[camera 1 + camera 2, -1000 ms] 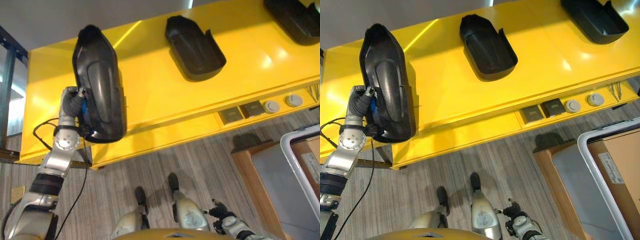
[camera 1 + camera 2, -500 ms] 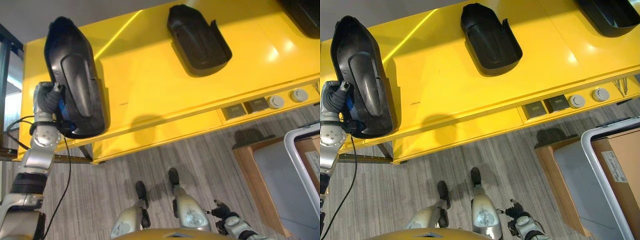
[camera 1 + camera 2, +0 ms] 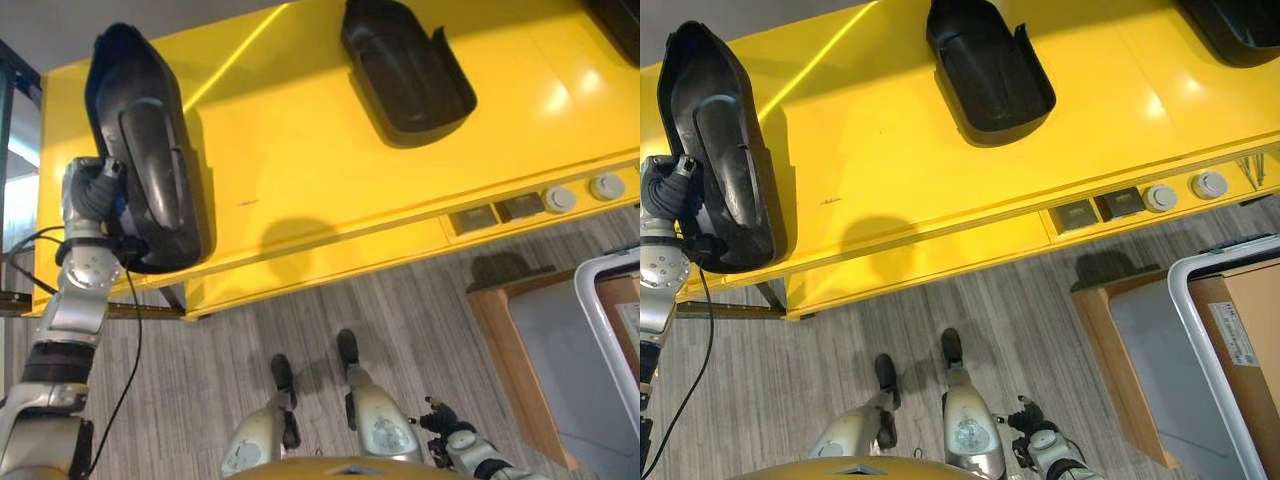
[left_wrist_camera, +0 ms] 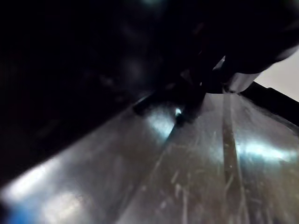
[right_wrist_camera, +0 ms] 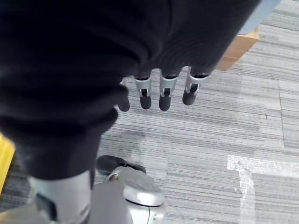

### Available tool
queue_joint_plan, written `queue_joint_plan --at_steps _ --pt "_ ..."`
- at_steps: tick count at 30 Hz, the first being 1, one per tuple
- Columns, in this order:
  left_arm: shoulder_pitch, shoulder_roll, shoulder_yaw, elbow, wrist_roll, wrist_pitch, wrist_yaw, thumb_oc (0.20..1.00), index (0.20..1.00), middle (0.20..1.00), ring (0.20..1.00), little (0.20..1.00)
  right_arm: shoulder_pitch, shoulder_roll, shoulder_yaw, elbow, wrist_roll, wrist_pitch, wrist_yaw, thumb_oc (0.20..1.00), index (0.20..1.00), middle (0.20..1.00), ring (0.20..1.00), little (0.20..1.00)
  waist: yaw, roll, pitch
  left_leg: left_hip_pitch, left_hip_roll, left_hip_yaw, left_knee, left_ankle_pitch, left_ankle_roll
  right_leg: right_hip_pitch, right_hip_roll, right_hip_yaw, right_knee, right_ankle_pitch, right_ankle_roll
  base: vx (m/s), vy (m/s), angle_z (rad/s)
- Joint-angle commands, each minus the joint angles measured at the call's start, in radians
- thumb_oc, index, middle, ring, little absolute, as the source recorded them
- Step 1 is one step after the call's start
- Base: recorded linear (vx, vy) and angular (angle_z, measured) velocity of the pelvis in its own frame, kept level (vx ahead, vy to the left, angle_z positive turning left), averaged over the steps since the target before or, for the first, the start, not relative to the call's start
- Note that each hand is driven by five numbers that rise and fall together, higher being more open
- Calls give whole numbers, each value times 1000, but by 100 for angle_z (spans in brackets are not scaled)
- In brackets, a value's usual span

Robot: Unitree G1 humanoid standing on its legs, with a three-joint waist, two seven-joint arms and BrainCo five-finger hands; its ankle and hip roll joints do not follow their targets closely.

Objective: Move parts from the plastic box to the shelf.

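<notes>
My left hand (image 3: 95, 195) is shut on the left edge of a long black plastic part (image 3: 150, 150), held over the left end of the yellow shelf (image 3: 300, 170). I cannot tell whether the part touches the shelf. In the left wrist view the part's glossy dark surface (image 4: 187, 163) is right against the camera. A second black part (image 3: 405, 70) lies on the shelf's middle, and a third (image 3: 1230, 25) at its far right. My right hand (image 5: 161, 93) hangs open and low over the floor, holding nothing.
At the right stand a white-rimmed plastic box (image 3: 605, 320) and a wooden crate (image 3: 495, 330) beside it. The shelf's front face carries sockets and round knobs (image 3: 550, 200). Grey plank floor (image 3: 400, 310) lies between me and the shelf.
My left hand has carried the black part leftward, toward the shelf's left end and further in over it. The view has also shifted a little. The right hand stays low.
</notes>
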Motion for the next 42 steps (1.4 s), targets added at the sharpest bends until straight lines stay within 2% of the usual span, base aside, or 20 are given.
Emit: queue_joint_plan --at_steps 1,11,15,19,21,29,34,35,40,41,42 --pt "-3 21 -34 125 87 29 43 200 200 200 200 200 -24 32 34 21 41 -12 14 1000 1000 1000 1000 1000 -19 -29 -6 16 96 -20 -2 15 -74 5 -65 -3 16 -30 72 0 0 0" --pt "-101 77 -96 250 45 36 16 200 200 200 200 200 -26 25 33 28 67 -15 9 1000 1000 1000 1000 1000 -27 -33 4 -13 109 -20 -2 30 -84 -20 -52 -2 16 -26 67 -5 -15 0" --pt "-134 120 -149 270 29 37 -47 200 200 200 200 200 -27 22 35 32 73 -10 15 1000 1000 1000 1000 1000 -32 -27 7 -14 111 -15 -2 33 -87 -24 -48 5 16 -26 67 0 0 0" --pt "-124 131 -156 259 9 34 -80 200 200 200 200 200 -25 21 34 34 72 -7 20 1000 1000 1000 1000 1000 -32 -25 8 -11 112 -13 -2 33 -88 -23 -47 6 16 -25 67 -2 -2 -1" --pt "-98 142 -160 232 -17 32 -127 200 200 200 200 200 -24 23 32 39 70 -2 30 1000 1000 1000 1000 1000 -32 -19 8 -6 112 -10 -2 33 -89 -17 -47 6 16 -28 65 0 0 0" --pt "-80 95 -160 258 -30 46 -145 200 200 200 200 200 -31 26 39 37 65 4 41 1000 1000 1000 1000 1000 -36 -8 6 6 112 -13 -2 32 -90 -5 -47 1 27 -39 59 0 0 0" --pt "-71 49 -151 279 -14 62 -130 200 200 200 200 200 -32 26 44 44 58 6 44 1000 1000 1000 1000 1000 -34 -7 4 9 113 -20 -2 32 -90 -1 -47 -4 31 -44 55 -2 -9 2" --pt "-57 8 -146 288 -12 68 -119 200 200 200 200 200 -34 26 44 49 55 9 42 1000 1000 1000 1000 1000 -33 -6 6 11 113 -22 -2 34 -91 3 -47 -9 32 -48 53 -9 -18 8" --pt "-30 -16 -134 290 -23 65 -123 200 200 200 200 200 -32 27 49 46 49 10 47 1000 1000 1000 1000 1000 -33 -7 2 11 119 -22 -2 37 -93 5 -41 -12 31 -51 49 -2 -5 1" --pt "-42 -24 -142 308 -25 67 -119 275 275 275 275 275 -34 28 51 44 52 10 48 1000 1000 1000 1000 1000 -33 -9 -1 11 121 -20 -2 38 -94 5 -38 -11 29 -50 49 0 0 0" --pt "-44 -28 -145 307 -22 67 -121 473 473 473 473 473 -33 30 51 42 54 8 46 1000 1000 1000 1000 1000 -34 -10 -2 11 122 -19 -2 38 -94 6 -37 -11 28 -51 49 0 0 0"
